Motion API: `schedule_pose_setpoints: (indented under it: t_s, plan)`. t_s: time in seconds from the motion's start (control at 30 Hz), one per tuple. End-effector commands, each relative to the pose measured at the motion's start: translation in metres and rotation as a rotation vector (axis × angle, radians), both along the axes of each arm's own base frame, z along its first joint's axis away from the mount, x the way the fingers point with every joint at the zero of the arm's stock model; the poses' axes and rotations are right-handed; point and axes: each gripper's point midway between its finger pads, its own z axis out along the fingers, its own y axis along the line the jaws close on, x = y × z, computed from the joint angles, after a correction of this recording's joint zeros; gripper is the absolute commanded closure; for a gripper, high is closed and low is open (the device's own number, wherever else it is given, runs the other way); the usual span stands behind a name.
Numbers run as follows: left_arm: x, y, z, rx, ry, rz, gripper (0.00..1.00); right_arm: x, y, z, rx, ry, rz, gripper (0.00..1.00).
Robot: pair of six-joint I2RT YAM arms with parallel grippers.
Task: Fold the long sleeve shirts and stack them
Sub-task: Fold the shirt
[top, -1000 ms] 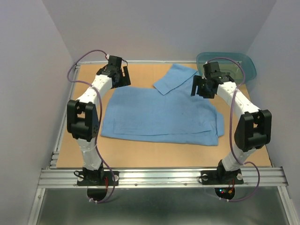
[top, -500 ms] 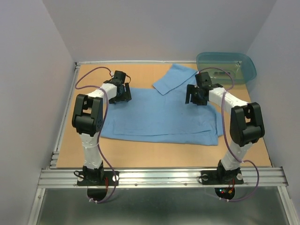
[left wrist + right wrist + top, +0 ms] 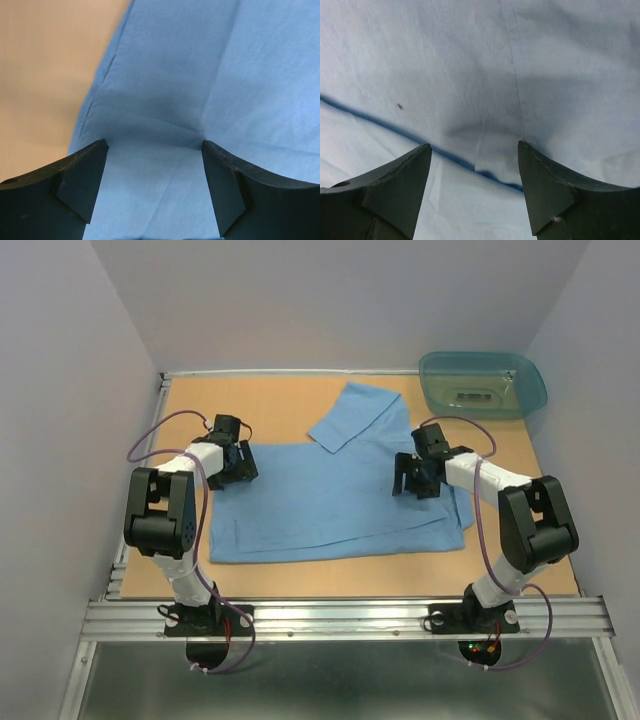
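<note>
One light blue long sleeve shirt [image 3: 330,502] lies flat across the middle of the table, one sleeve [image 3: 355,415] angled toward the back. My left gripper [image 3: 235,462] is open, its fingertips down on the shirt's back left corner. In the left wrist view [image 3: 155,150] the cloth [image 3: 200,65] puckers between the spread jaws, next to the shirt's edge. My right gripper [image 3: 412,480] is open, its fingertips down on the shirt's right part. In the right wrist view [image 3: 475,150] a fold edge [image 3: 455,157] of the shirt [image 3: 470,60] runs between the spread jaws.
A translucent teal tub [image 3: 483,383] stands at the back right corner. The brown table top [image 3: 270,400] shows bare behind the shirt, and also in the left wrist view [image 3: 45,75]. Grey walls enclose three sides.
Both grippers have come down from above the back of the table onto the shirt and moved toward the near edge. The shirt and its sleeve have slid nearer and a little left.
</note>
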Motion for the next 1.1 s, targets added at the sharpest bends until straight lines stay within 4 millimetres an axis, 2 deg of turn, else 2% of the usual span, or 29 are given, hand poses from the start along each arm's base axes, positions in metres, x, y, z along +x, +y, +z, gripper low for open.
schedule_pose_setpoints:
  t_s: [0.0,0.03,0.07,0.1,0.13,0.17,0.2,0.23,0.3,0.33,0.4,0.43,0.47,0.53,0.6,0.7,0.73,0.8,0.87,0.97,1.07]
  plan:
    - [-0.009,0.008,0.021,0.021,-0.008,0.018,0.12,0.0,-0.001,0.03,0.019,-0.057,-0.005,0.25]
    - [0.002,0.005,0.037,0.014,-0.054,0.01,0.12,0.009,-0.005,0.041,0.022,-0.085,-0.02,0.25]
    - [0.006,0.001,0.045,0.01,-0.073,-0.003,0.12,0.017,-0.008,0.054,0.028,-0.119,-0.029,0.27]
    - [0.01,-0.012,0.055,0.01,-0.097,-0.048,0.11,0.035,-0.015,0.075,0.04,-0.177,-0.057,0.27]
    - [0.02,-0.022,0.074,0.011,-0.152,-0.075,0.11,0.046,-0.025,0.086,0.018,-0.215,-0.088,0.28]
    - [0.024,-0.033,0.084,0.014,-0.182,-0.113,0.11,0.055,-0.031,0.095,0.013,-0.24,-0.108,0.28]
    - [0.028,-0.049,0.095,0.019,-0.217,-0.168,0.11,0.064,-0.038,0.099,-0.001,-0.253,-0.118,0.29]
    - [0.024,-0.082,0.102,0.031,-0.24,-0.294,0.11,0.072,-0.048,0.101,-0.013,-0.26,-0.144,0.3]
    - [0.027,-0.126,0.126,0.023,-0.317,-0.429,0.11,0.088,-0.054,0.108,-0.017,-0.279,-0.148,0.32]
    - [0.012,-0.169,0.132,-0.014,-0.337,-0.56,0.11,0.092,-0.057,0.107,-0.021,-0.281,-0.154,0.32]
    - [0.003,-0.213,0.149,-0.028,-0.419,-0.725,0.11,0.097,-0.059,0.101,-0.035,-0.269,-0.151,0.33]
    - [-0.009,-0.236,0.152,-0.043,-0.441,-0.811,0.11,0.098,-0.062,0.093,-0.046,-0.251,-0.153,0.33]
    - [-0.027,-0.271,0.161,-0.061,-0.491,-0.926,0.11,0.098,-0.063,0.088,-0.049,-0.242,-0.15,0.35]
    - [-0.051,-0.306,0.168,-0.107,-0.535,-1.048,0.11,0.102,-0.069,0.084,-0.055,-0.245,-0.161,0.37]
    - [-0.086,-0.349,0.172,-0.196,-0.576,-1.218,0.11,0.107,-0.074,0.078,-0.065,-0.242,-0.173,0.42]
    - [-0.128,-0.387,0.156,-0.262,-0.569,-1.397,0.11,0.116,-0.077,0.072,-0.064,-0.243,-0.162,0.46]
    - [-0.137,-0.394,0.139,-0.256,-0.533,-1.437,0.11,0.122,-0.073,0.075,-0.048,-0.259,-0.147,0.46]
    - [-0.155,-0.411,0.128,-0.251,-0.543,-1.513,0.11,0.131,-0.073,0.071,-0.049,-0.262,-0.144,0.47]
    - [-0.163,-0.416,0.102,-0.242,-0.498,-1.54,0.11,0.135,-0.072,0.07,-0.048,-0.262,-0.136,0.47]
    - [-0.168,-0.421,0.079,-0.248,-0.46,-1.559,0.11,0.146,-0.072,0.079,-0.051,-0.295,-0.145,0.47]
    - [-0.174,-0.421,0.056,-0.243,-0.42,-1.579,0.11,0.152,-0.075,0.072,-0.072,-0.289,-0.139,0.48]
